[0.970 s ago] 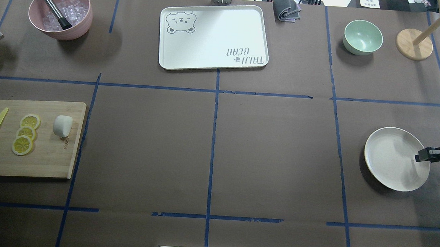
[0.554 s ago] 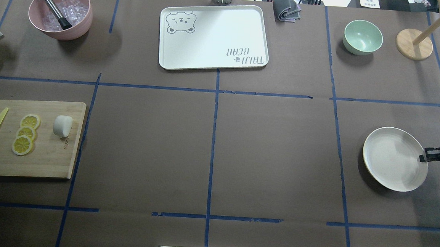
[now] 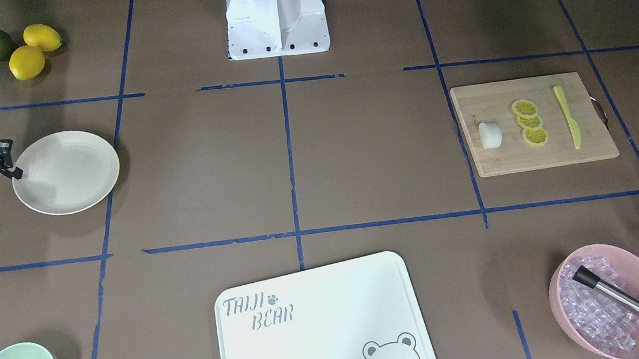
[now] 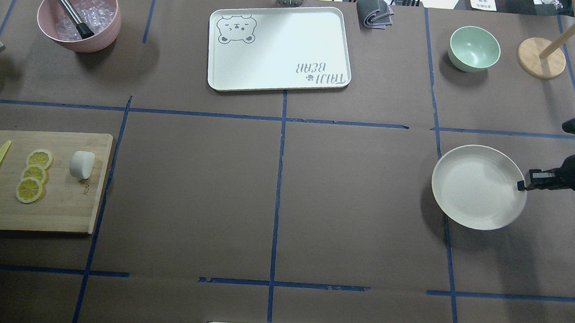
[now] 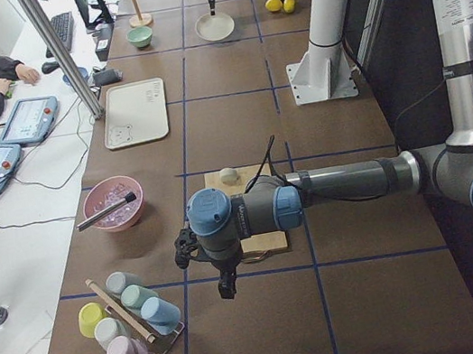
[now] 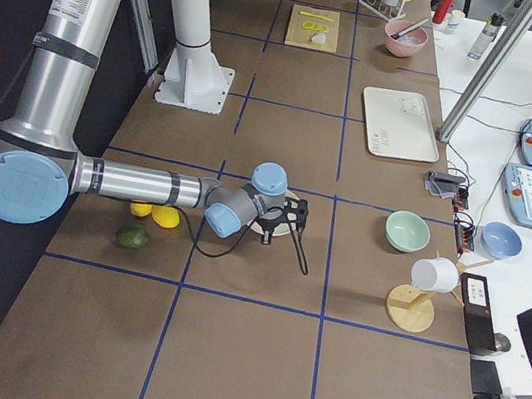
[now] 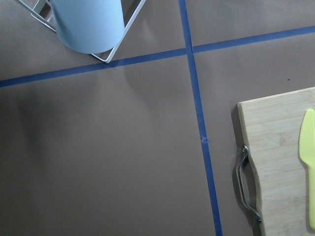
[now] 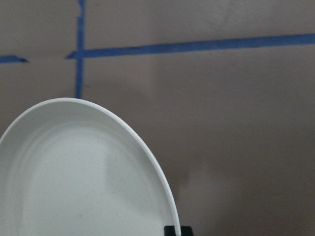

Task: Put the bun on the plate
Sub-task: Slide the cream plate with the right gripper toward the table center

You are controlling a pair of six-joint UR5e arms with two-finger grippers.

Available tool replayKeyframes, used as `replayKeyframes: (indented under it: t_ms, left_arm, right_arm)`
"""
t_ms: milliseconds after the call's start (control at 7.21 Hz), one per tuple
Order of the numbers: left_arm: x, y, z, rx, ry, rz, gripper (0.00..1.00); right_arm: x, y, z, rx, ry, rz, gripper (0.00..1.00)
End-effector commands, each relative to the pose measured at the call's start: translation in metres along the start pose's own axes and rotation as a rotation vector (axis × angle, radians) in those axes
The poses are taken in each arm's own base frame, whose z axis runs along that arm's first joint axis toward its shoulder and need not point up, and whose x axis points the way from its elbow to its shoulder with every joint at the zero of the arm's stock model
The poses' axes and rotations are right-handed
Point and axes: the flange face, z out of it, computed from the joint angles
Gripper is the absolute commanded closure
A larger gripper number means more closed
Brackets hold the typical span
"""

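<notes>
Clamping the plate (image 4: 470,187) rim, right fingers (image 4: 521,186), bun (image 4: 81,164) lying on cutting board (image 4: 65,208)

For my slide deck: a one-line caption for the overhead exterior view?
Right pincer grips the plate rim; the bun waits on the cutting board beside lemon slices.

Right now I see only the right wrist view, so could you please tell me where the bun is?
Observer: The bun lies on the wooden board beside three lemon slices, far across the table from the plate.
Operator: Is the right hand on the plate?
Observer: Yes, the right hand pinches the plate's rim on the side away from the bun.
Operator: And the left hand?
Observer: The left hand hangs over the table beyond the board's end.
</notes>
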Motion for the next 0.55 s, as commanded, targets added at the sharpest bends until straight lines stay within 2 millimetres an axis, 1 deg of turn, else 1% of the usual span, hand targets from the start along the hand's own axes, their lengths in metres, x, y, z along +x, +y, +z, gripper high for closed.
replayKeyframes:
  t_ms: [0,139,277,416]
  left_arm:
    - [0.0,0.0,0.0,-0.001,0.0,0.001,0.0]
    - [0.0,0.0,0.0,-0.001,0.0,0.001,0.0]
    - [0.0,0.0,0.0,0.0,0.0,0.0,0.0]
    - [0.0,0.0,0.0,-0.001,0.0,0.001,0.0]
  right_arm:
    - [-0.118,-0.026,0.01,-0.025,-0.137,0.084,1.0]
    - [-0.193,-0.019,0.045,-0.042,-0.151,0.139,1.0]
    - [-0.259,-0.023,0.058,-0.007,-0.126,0.181,1.0]
    - [-0.325,-0.01,0.076,-0.009,-0.085,0.231,1.0]
